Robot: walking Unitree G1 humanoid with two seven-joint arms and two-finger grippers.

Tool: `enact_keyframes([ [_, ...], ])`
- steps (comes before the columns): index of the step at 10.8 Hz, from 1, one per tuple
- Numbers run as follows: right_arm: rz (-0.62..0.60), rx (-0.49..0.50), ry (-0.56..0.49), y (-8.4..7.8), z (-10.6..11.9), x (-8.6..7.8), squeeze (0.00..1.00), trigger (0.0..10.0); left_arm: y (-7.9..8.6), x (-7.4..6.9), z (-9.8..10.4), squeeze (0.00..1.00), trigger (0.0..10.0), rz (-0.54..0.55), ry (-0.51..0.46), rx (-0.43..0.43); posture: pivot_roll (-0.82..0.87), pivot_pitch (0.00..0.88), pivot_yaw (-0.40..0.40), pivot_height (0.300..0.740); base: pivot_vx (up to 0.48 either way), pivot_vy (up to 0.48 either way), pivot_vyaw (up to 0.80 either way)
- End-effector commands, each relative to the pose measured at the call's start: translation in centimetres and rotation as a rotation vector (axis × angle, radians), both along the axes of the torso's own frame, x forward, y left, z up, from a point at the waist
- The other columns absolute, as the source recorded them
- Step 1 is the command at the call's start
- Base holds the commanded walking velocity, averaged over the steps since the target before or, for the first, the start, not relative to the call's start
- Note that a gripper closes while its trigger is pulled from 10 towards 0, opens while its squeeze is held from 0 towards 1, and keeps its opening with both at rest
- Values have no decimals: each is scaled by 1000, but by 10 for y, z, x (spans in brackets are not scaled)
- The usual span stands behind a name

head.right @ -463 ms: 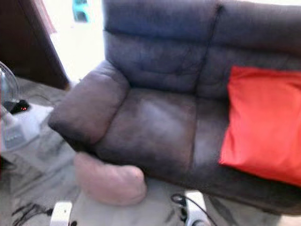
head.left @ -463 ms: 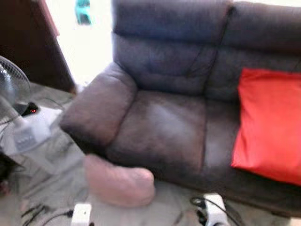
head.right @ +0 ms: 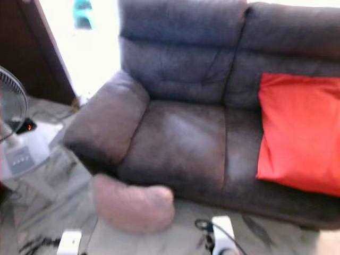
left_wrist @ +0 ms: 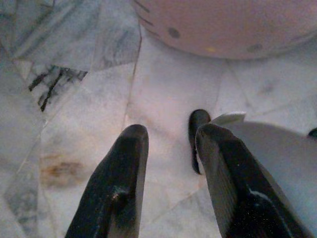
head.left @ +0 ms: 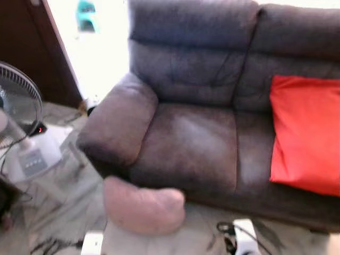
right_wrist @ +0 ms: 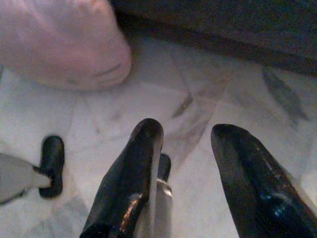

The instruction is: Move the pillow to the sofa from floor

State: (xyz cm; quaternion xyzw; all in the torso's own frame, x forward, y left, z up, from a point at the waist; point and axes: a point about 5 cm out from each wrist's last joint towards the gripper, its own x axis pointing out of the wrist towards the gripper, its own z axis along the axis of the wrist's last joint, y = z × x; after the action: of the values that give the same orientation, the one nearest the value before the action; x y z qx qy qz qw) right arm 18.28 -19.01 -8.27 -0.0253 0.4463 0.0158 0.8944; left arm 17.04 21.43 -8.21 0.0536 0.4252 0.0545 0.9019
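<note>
Ideally both grippers, left and right, fingers parted and empty above the marble floor, close from opposite sides on the pink pillow lying against the sofa front.

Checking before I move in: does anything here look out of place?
Yes: a pink pillow lies on the marble floor against the sofa's front edge, below the armrest. A red cushion sits properly on the seat.

Grey-veined marble floor, dark wooden door at the left, bright daylight through the doorway, standing fan beside it, cables on the floor
</note>
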Motion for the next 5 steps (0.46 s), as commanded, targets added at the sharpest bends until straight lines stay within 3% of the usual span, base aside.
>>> enact_keyframes([
  [1,5,16,-2,6,0,1,0,10000,4,-9,-4,0,10000,-4,36,13,115,75,-19,740,0,334,0],
  [5,16,10,-8,7,0,1,0,10000,3,-8,-3,0,10000,-15,32,16,114,91,-20,740,0,337,0],
])
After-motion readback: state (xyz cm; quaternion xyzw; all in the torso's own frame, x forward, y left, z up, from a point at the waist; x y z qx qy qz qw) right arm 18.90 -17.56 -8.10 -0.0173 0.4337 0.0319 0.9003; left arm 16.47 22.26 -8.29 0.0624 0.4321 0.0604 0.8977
